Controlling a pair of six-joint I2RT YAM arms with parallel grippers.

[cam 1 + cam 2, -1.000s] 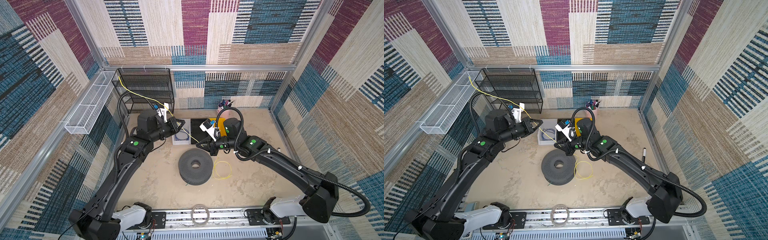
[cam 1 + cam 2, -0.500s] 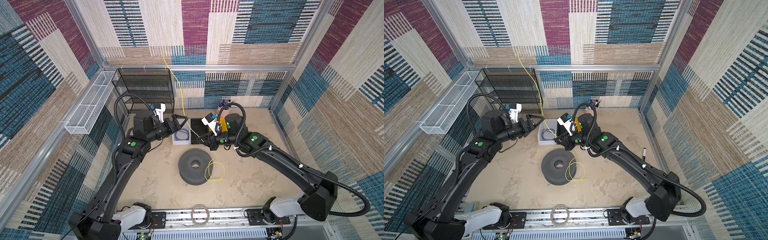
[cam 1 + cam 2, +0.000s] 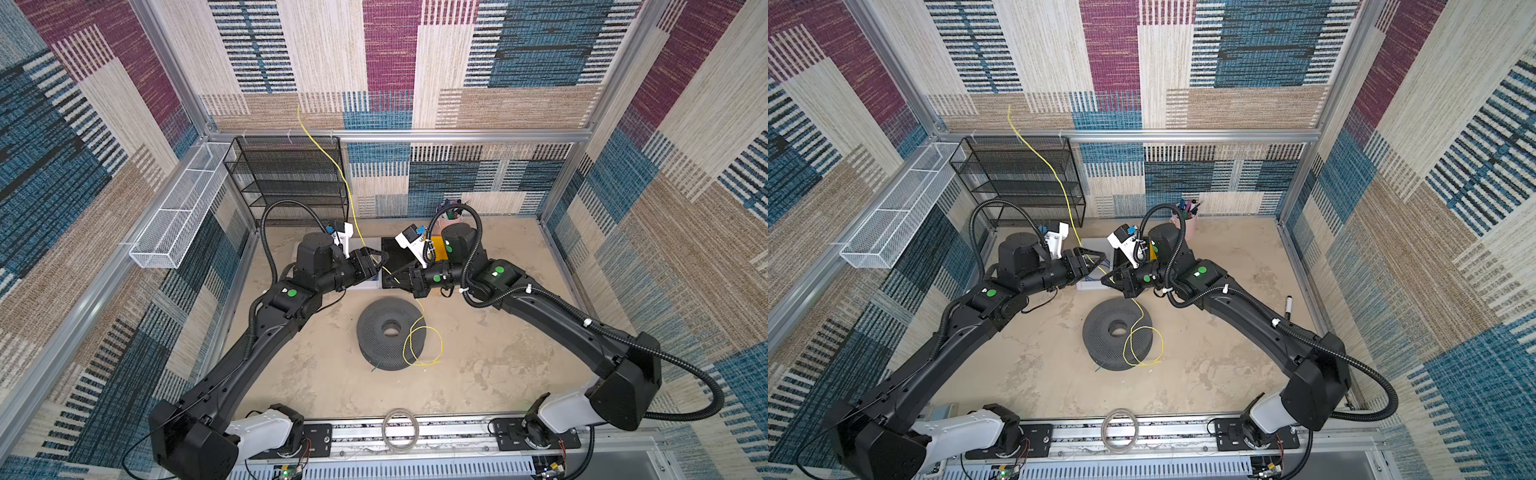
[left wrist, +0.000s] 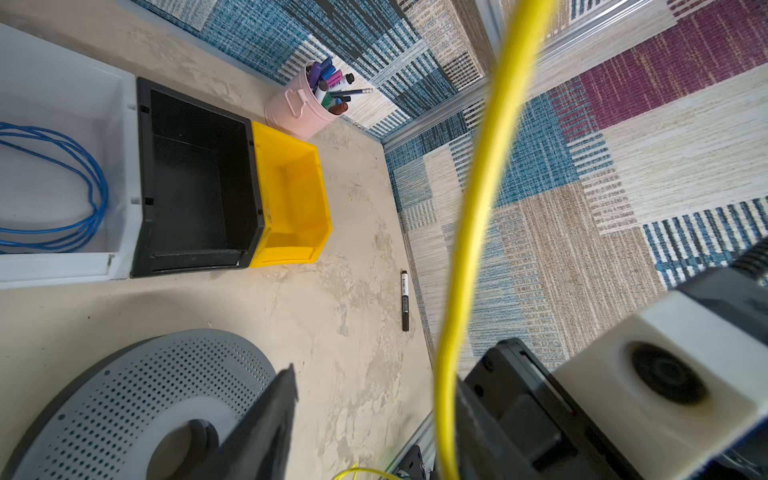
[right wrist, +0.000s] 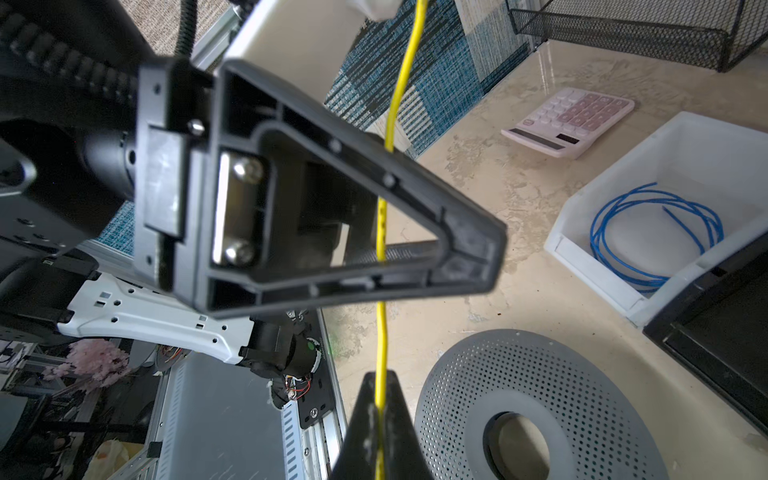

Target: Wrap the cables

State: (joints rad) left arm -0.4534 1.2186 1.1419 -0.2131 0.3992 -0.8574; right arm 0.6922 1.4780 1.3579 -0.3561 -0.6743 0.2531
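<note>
Right wrist view: the yellow cable [image 5: 382,332] is pinched in the right gripper's [image 5: 378,405] closed tips, well above the table and left of the grey perforated spool [image 5: 561,374]. Both top views show more: the left gripper [image 3: 376,266] has its jaws parted around the cable, not clamping it, and the slack loop is draped over the spool's edge. The blue cable [image 5: 595,241] lies coiled in the white bin [image 5: 673,141] beyond the spool.

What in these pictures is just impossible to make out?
The yellow cable: left wrist view, blurred close to the lens, cut off by the picture's edges.
The blue cable: same view, partly cut off by the edge.
The left end effector: both top views, too small to tell whether it touches the yellow cable.
The marker: left wrist view, label too small to read.
</note>
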